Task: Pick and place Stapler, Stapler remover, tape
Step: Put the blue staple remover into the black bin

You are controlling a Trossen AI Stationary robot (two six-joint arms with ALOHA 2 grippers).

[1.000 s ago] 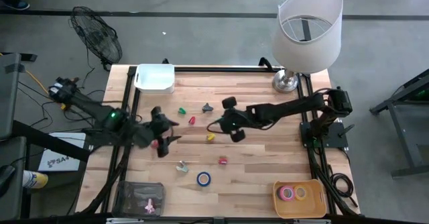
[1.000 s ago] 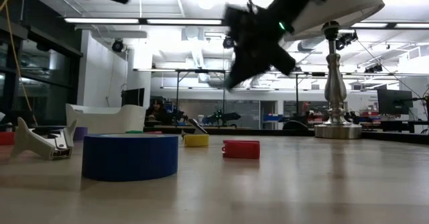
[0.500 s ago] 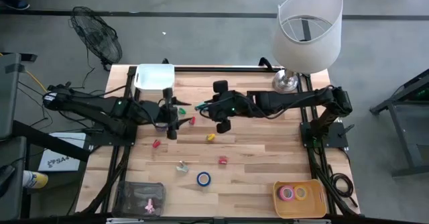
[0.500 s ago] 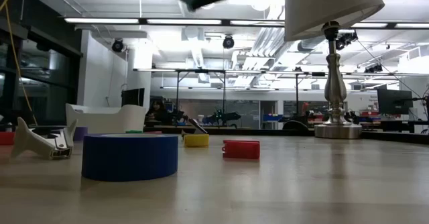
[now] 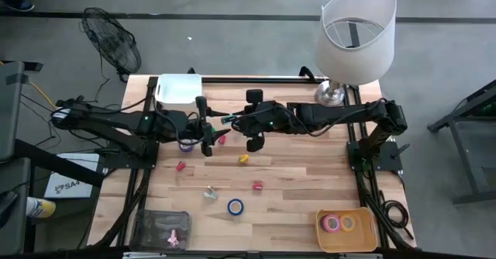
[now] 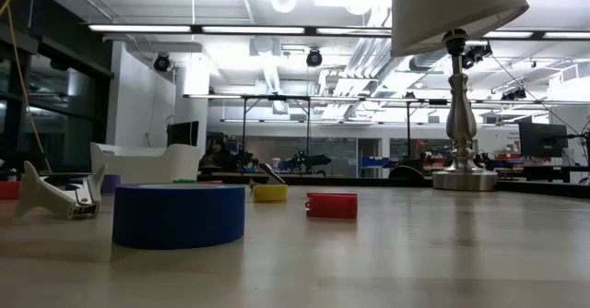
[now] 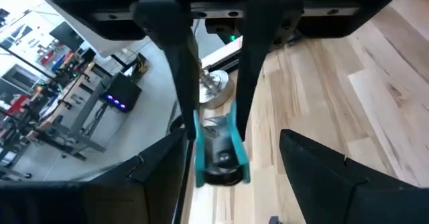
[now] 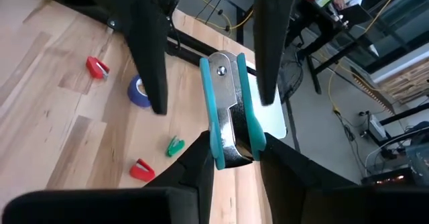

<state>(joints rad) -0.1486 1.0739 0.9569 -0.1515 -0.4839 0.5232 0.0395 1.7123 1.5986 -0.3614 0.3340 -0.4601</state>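
1. Teal-handled stapler remover [image 8: 224, 110] sits clamped in the right claw [image 8: 231, 160]. The claw's two dark fingers pinch one end of it and hold it up off the worktop [image 5: 310, 174].
2. The left claw [image 7: 231, 143] faces it head-on with its fingers spread wide apart. They stand on either side of the remover's free end without touching it.
3. From above, the two claws meet over the far middle of the worktop. The left arm reaches in from the left edge and the right arm from the lamp side.
4. Under and just around them lie a small green piece [image 5: 210, 127], a red piece [image 5: 222, 139], a yellow piece [image 5: 243, 158] and a purple tape ring [image 5: 186, 144].
5. Nearer the front edge are two more red pieces [image 5: 180, 166] [image 5: 257, 185], a pale stapler remover [image 5: 209, 191] and a blue tape roll [image 5: 235, 206], all lying apart from one another.
6. A yellow tray [image 5: 364, 236] at the front right corner holds pink tape rolls. A clear bin [image 5: 151, 220] at the front left holds a pink item.
7. A white bin [image 5: 179, 89] stands at the back left and a lamp [image 5: 353, 34] at the back right.
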